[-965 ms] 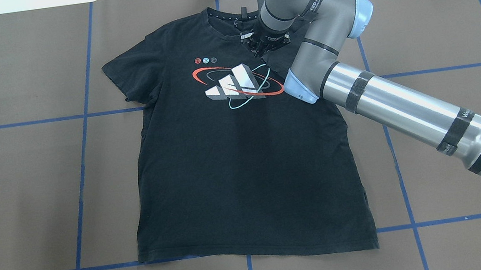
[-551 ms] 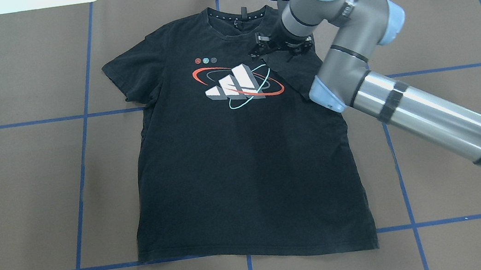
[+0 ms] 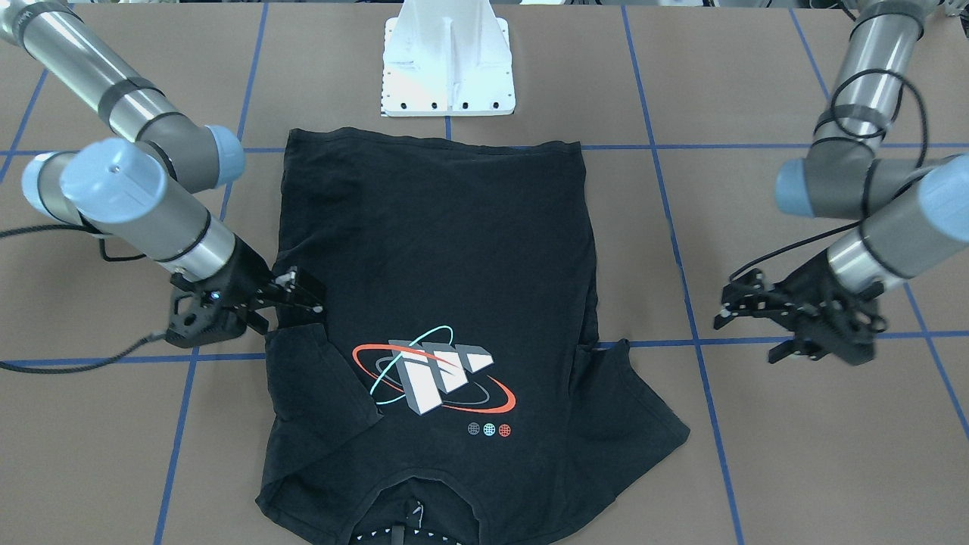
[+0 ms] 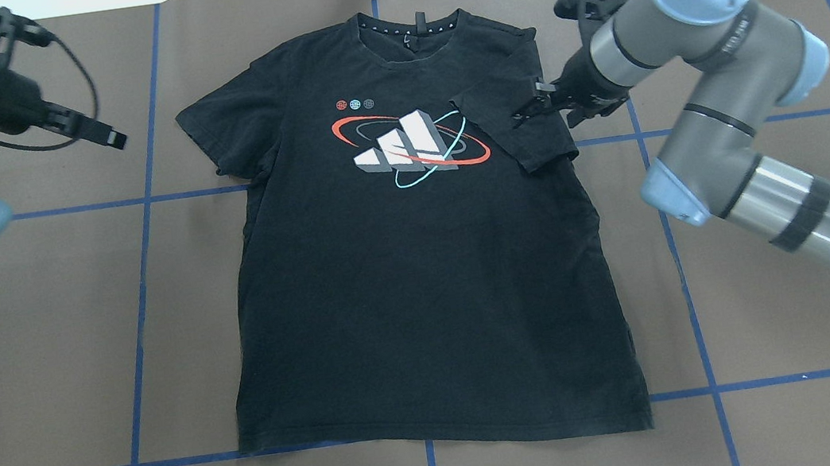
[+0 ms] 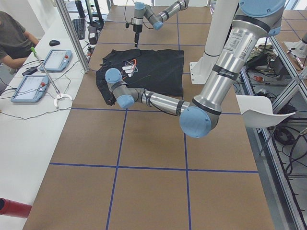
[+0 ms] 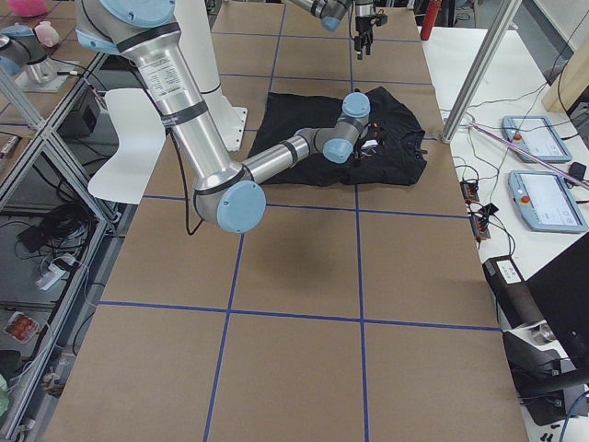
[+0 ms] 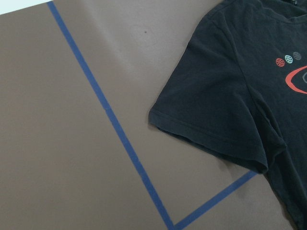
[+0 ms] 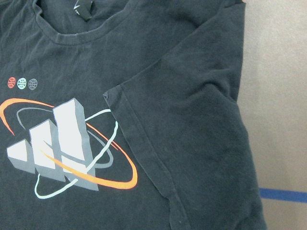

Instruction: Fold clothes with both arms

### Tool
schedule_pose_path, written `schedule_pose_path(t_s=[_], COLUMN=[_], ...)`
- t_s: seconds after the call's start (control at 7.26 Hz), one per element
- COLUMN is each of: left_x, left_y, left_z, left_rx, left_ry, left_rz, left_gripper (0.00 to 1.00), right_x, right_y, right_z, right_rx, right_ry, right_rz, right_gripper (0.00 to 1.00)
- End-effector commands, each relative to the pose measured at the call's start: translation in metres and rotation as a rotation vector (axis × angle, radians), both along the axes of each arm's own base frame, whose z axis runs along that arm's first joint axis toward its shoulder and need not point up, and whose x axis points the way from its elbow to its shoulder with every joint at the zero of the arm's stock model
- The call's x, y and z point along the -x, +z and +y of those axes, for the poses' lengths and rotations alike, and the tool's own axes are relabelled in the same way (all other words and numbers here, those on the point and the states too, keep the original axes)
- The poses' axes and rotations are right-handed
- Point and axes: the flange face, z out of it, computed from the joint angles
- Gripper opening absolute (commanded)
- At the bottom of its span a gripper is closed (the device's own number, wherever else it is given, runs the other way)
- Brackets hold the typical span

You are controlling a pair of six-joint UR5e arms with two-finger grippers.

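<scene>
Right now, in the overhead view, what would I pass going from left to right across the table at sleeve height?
left end effector → blue tape line → flat sleeve → block graphic → folded-in sleeve → right arm

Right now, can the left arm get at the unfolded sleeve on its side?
Probably yes. The left tool hovers open over bare table beside that sleeve, with nothing between them; the right arm is across the T-shirt at the folded sleeve.
</scene>
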Motion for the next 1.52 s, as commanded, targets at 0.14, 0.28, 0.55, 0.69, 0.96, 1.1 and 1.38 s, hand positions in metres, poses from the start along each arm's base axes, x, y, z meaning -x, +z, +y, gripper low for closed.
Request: schedule_pose_path(t_s=[0.14,0.28,0.55,0.69,0.96,1.1,1.38], left_x=[-0.051,-0.054,-0.057,-0.057,-0.059,-0.072,-0.086], left_y=[-0.011,-0.003,0.018,0.02,0.03,0.034,0.03], left_z=[-0.057,-0.062,-0.068,-0.076,-0.077,-0.071,-0.067], left_rx=[0.044,0.071,0.199,0.296,0.453,0.501,0.535], left_ry=[0.015,0.008,-0.095,-0.222,-0.323,-0.375,-0.392], left_rz=[-0.029,-0.034,0.051,0.057,0.101,0.13,0.139], left_gripper=[0.81,0.65,0.59,0.65,0.69,0.69,0.67], right_x=[-0.027,-0.027,-0.026,-0.026,-0.026,-0.024,-0.024], right_y=[0.007,0.007,0.011,0.012,0.012,0.014,0.016], right_z=[0.027,0.028,0.028,0.028,0.028,0.027,0.027], right_rx=[-0.016,-0.019,-0.015,-0.014,-0.013,-0.011,-0.008], right_ry=[0.01,0.011,0.011,0.012,0.012,0.01,0.01], right_rz=[-0.009,-0.007,-0.003,-0.001,0.0,0.002,0.005], right_gripper=[1.0,1.0,1.0,1.0,1.0,1.0,1.0])
